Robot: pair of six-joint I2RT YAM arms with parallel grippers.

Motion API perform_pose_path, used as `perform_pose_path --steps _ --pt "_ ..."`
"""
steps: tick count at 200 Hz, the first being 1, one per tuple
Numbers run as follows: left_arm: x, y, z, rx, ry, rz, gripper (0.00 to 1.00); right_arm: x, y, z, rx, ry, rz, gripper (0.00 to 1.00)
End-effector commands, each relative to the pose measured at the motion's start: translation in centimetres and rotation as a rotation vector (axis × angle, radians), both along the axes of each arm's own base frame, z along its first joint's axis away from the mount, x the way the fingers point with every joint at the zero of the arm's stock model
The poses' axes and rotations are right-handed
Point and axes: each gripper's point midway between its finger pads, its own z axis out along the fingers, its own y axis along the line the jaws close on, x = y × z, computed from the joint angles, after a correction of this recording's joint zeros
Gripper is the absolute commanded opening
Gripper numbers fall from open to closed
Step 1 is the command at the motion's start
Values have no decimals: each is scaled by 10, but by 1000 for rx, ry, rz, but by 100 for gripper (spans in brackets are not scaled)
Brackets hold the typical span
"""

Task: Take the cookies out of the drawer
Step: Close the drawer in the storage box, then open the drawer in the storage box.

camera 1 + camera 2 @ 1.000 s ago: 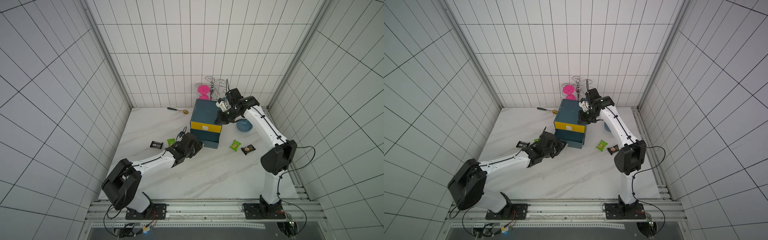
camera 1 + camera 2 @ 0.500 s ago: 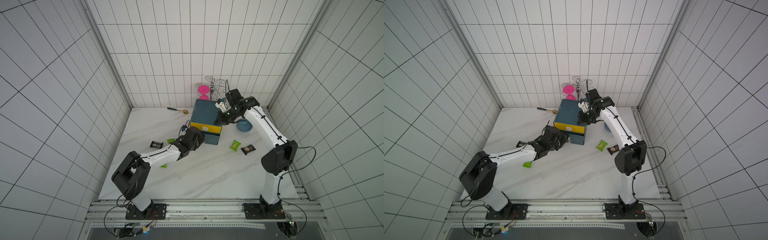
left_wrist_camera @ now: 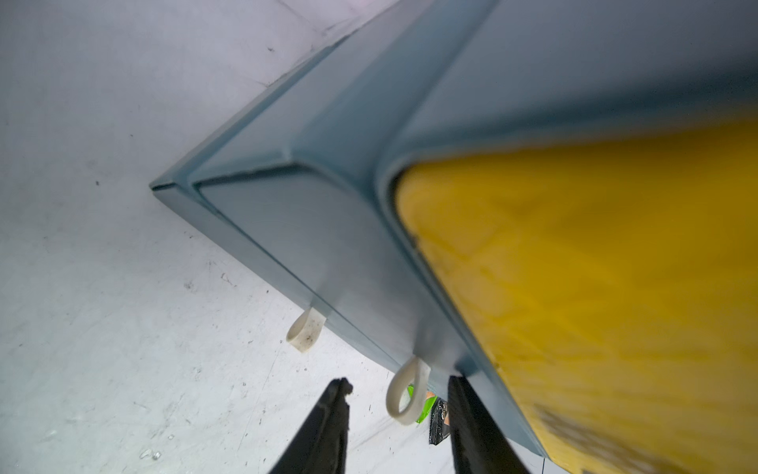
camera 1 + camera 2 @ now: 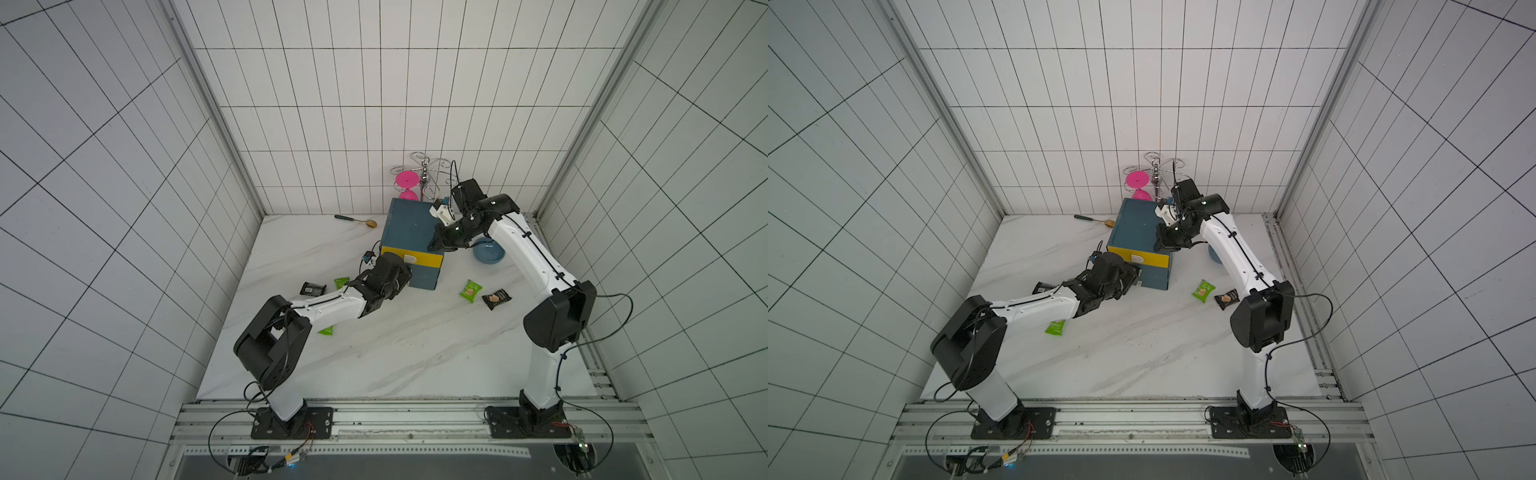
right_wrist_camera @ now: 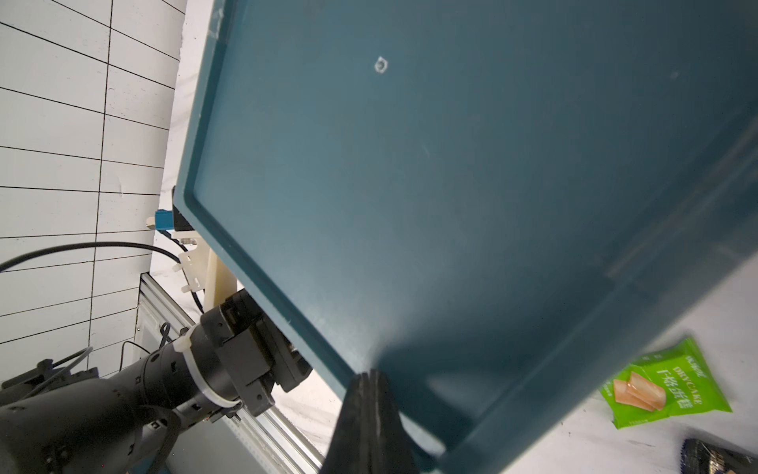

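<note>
Cookies [image 4: 471, 289] lie loose on the table [image 4: 415, 353], and all those in view are outside the cabinet [image 4: 409, 226]. The right claw [image 5: 371, 374] is pinched shut on nothing, its tips against the rim of the cabinet's top, near a front corner. Below and just beyond that claw, on the table, a green packet [image 5: 664, 383] and a black packet [image 5: 722, 459] lie side by side. The left claw [image 3: 397, 381] stands narrowly open at the cabinet's front, holding nothing. A white loop [image 3: 406, 394] hangs between its fingers [image 3: 328, 418] and looks clear of both. A second loop [image 3: 305, 334] hangs just ahead of the claw, outside the fingers. The yellow drawer [image 3: 594, 287] is close beside it and the blue drawer [image 3: 287, 225] is ahead; both look flush in both top views. Behind this claw, beside its wrist, lie a second black packet [image 4: 311, 288] and a second green packet [image 4: 341, 283]. A third green packet [image 4: 1055, 327] lies farther back, by the forearm.
</note>
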Motion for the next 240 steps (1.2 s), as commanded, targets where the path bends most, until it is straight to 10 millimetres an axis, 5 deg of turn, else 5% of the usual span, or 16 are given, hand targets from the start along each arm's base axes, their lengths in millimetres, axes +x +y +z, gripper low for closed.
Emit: perform_pose_path --steps 1,102,159,240 --pt "15 -5 17 -38 -57 16 48 -50 -27 -75 -250 300 32 0" --pt "-46 -7 -4 -34 -38 -157 65 -39 -30 -75 -253 287 5 2" --pt "-41 -7 -39 -26 -30 -125 62 -35 -30 -76 -252 288 0 2" --pt "-5 -9 -65 -62 -51 -33 59 -32 -34 -80 -255 313 3 2"
